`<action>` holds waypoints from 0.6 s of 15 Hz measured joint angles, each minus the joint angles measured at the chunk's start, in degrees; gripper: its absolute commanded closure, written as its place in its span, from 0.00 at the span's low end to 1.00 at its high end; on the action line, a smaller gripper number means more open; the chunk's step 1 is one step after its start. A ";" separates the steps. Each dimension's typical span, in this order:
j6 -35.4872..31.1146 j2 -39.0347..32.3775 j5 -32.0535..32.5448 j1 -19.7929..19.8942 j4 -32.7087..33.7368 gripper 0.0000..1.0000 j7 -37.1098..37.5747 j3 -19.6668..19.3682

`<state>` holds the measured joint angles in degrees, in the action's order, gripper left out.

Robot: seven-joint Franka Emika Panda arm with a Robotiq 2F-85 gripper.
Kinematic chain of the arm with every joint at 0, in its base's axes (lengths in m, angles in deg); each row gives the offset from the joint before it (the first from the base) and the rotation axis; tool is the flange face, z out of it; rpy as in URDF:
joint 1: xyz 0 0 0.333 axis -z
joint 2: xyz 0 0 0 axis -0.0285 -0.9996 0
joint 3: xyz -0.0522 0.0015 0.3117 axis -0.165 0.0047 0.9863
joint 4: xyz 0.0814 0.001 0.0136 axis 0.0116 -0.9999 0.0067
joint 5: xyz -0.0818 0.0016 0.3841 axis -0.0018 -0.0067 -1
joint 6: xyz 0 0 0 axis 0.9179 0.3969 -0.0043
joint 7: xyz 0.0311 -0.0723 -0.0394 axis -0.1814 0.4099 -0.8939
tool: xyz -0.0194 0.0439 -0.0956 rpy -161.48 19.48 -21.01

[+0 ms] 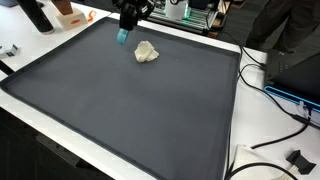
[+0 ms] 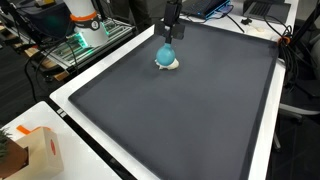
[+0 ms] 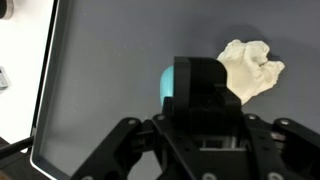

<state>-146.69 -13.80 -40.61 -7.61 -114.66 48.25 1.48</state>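
My gripper [image 1: 124, 30] hangs over the far part of a dark grey mat [image 1: 130, 110] and is shut on a small teal object [image 1: 122, 38], which sticks out below the fingers. A crumpled cream wad [image 1: 147, 52] lies on the mat just beside it. In the exterior view from the opposite side, the teal object [image 2: 166, 55] sits right in front of the wad [image 2: 174, 66], partly hiding it, under the gripper [image 2: 167, 42]. In the wrist view the black fingers [image 3: 205, 85] cover most of the teal object [image 3: 168, 82]; the wad [image 3: 250, 65] lies to the upper right.
The mat lies on a white table [image 1: 236, 150]. Cables [image 1: 275, 95] and a black plug [image 1: 298, 160] lie past one edge. An orange-and-white box [image 2: 40, 150] stands at a table corner. A white-and-orange device [image 2: 85, 20] and equipment racks stand beyond the mat.
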 measured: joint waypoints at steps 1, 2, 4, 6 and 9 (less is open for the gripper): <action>-0.61 1.41 -1.52 0.22 -0.72 0.75 -2.54 -0.01; -1.08 2.82 -3.02 0.41 -1.40 0.75 -5.14 -0.02; -1.99 5.57 -5.78 0.77 -2.81 0.75 -9.92 -0.10; -2.68 8.17 -8.11 1.02 -4.08 0.75 -14.27 -0.25; -2.95 11.56 -10.87 1.09 -5.40 0.75 -19.73 -0.56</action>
<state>-149.64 -2.23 -51.48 -6.52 -120.06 28.52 0.91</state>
